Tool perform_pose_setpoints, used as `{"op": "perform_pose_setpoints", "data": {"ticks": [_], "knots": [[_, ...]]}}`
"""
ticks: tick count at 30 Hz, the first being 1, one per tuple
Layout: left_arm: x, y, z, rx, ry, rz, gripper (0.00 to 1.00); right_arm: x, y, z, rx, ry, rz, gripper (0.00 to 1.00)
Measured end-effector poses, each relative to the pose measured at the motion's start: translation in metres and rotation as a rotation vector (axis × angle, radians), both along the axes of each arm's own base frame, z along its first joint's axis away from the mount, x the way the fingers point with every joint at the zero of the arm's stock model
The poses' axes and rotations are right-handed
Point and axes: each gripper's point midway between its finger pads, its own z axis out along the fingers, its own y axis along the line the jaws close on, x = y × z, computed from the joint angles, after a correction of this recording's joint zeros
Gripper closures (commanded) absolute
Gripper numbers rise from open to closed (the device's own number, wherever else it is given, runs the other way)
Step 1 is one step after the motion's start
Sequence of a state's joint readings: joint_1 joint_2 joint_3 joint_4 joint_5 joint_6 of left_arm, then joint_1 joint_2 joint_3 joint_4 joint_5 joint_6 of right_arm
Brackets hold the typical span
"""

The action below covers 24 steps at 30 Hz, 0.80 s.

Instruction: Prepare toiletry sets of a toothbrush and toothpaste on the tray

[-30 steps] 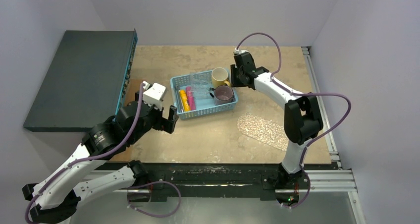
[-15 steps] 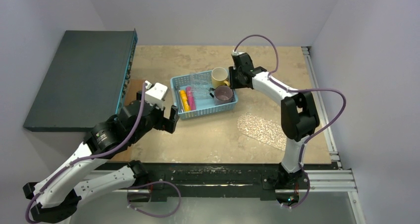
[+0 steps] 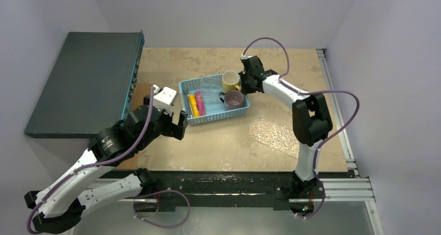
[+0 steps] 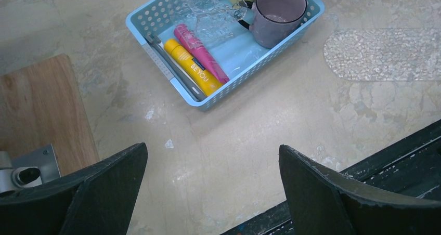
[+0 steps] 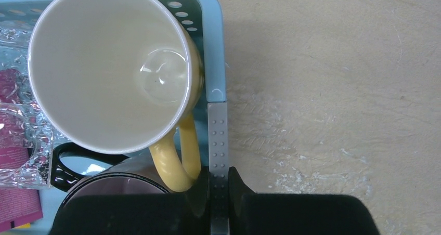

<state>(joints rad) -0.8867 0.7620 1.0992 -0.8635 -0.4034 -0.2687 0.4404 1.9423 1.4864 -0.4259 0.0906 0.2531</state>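
Observation:
The magenta-pink tube (image 4: 200, 52) and the yellow-orange tube (image 4: 191, 68) lie side by side in the left end of the light-blue basket (image 4: 231, 80). A thin pale toothbrush (image 4: 167, 63) lies along the basket wall beside them. The clear glittery tray (image 3: 274, 135) lies on the table right of the basket and also shows in the left wrist view (image 4: 385, 53). My right gripper (image 5: 219, 178) is shut on the grey strip of the basket's right rim (image 5: 218, 131), beside the yellow mug's handle. My left gripper (image 4: 213, 162) is open and empty above bare table, near the basket's left front corner.
A yellow mug (image 5: 109, 68) and a purple mug (image 4: 278, 11) stand in the basket's right end, with crinkled clear plastic (image 4: 208, 11) between them and the tubes. A wooden board (image 4: 36, 110) and a dark flat box (image 3: 86, 79) lie to the left.
My right gripper has shifted slightly left at the basket's right rim. The left arm has barely moved, and the basket stays in place.

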Motion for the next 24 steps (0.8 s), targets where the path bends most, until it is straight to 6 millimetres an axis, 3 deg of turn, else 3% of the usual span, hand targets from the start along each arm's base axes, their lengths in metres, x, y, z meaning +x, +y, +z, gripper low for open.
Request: {"op": "perform_pose_setpoints", "data": {"ticks": [10,24], "knots": [[-0.001,0.002,-0.003,0.013,0.009,0.002,0.03,-0.004,-0.008,0.000,-0.007,-0.008,-0.053,1.00],[-0.001,0.002,-0.005,0.022,0.016,0.003,0.04,0.004,-0.053,0.000,-0.019,0.001,-0.179,1.00]]}}
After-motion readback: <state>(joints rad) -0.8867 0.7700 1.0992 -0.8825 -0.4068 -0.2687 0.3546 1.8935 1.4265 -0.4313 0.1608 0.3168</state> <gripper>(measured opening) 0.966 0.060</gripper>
